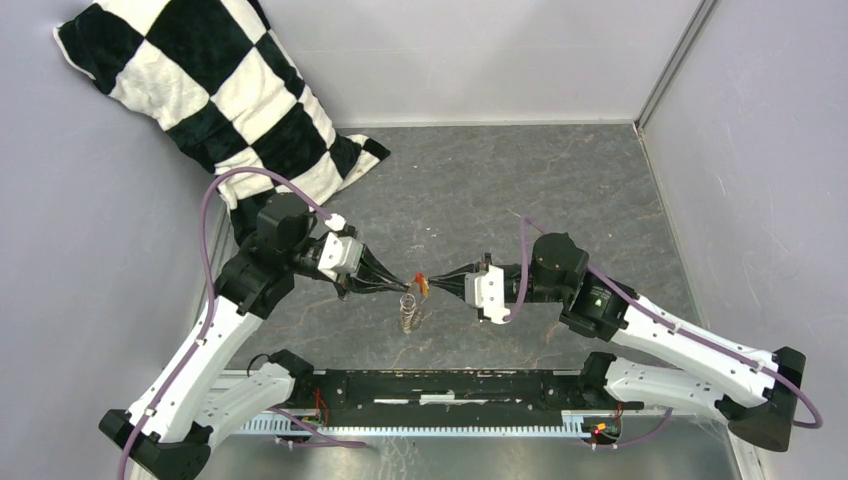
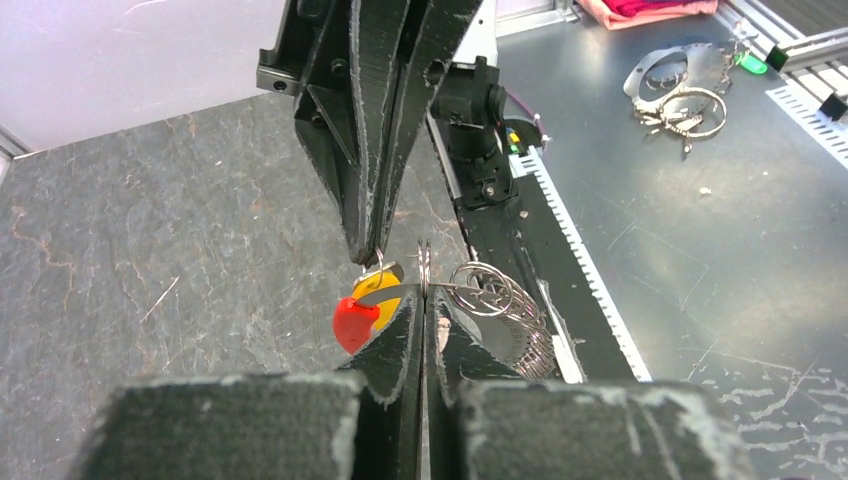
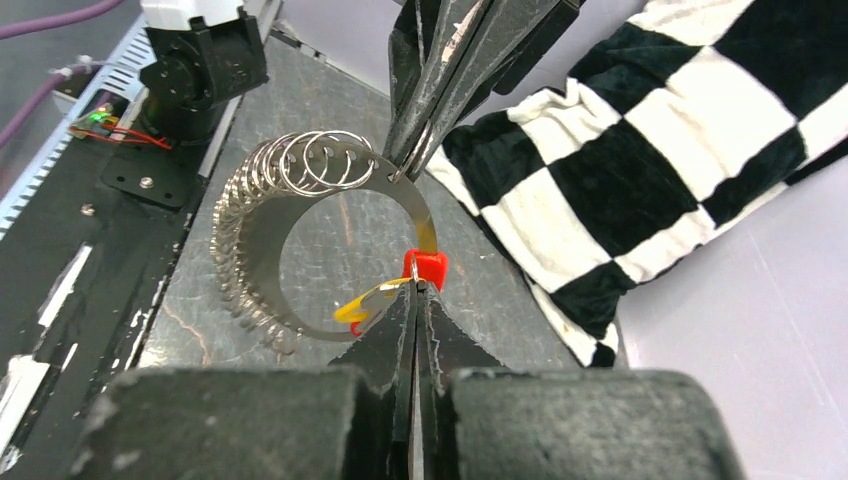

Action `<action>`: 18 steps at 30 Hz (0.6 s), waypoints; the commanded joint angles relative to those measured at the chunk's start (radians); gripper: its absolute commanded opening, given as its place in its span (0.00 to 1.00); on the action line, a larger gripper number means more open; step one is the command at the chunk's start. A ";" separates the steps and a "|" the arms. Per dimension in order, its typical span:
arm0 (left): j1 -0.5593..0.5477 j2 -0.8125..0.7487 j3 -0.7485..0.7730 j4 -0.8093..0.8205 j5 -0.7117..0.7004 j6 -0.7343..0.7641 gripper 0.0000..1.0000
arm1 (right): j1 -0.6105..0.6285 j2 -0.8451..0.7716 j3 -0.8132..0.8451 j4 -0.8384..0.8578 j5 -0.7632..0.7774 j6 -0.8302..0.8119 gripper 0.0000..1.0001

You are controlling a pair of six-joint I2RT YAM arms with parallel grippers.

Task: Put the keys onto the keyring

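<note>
The keyring point(image 3: 426, 215) is a flat silvery band with a red-headed key on it and several small wire rings along its outer edge. It hangs in the air between both grippers, above the grey table. My left gripper point(image 2: 424, 295) is shut on the band's edge; in the right wrist view it point(image 3: 408, 168) comes in from above. My right gripper point(image 3: 415, 290) is shut at the other key point(image 3: 357, 309), which has a yellow head and lies right beside the red one. In the top view both grippers point(image 1: 403, 283) point(image 1: 436, 285) meet tip to tip, with the keyring point(image 1: 409, 313) dangling below.
A black-and-white checked pillow point(image 1: 230, 95) lies at the back left. A black rail point(image 1: 450, 390) runs along the near edge between the arm bases. A pile of other metal rings point(image 2: 680, 95) lies on the metal surface beyond the rail. Grey walls close in the table.
</note>
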 commanded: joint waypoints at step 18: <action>-0.003 0.043 0.039 0.169 0.071 -0.316 0.02 | 0.137 -0.054 0.052 0.063 0.228 -0.153 0.00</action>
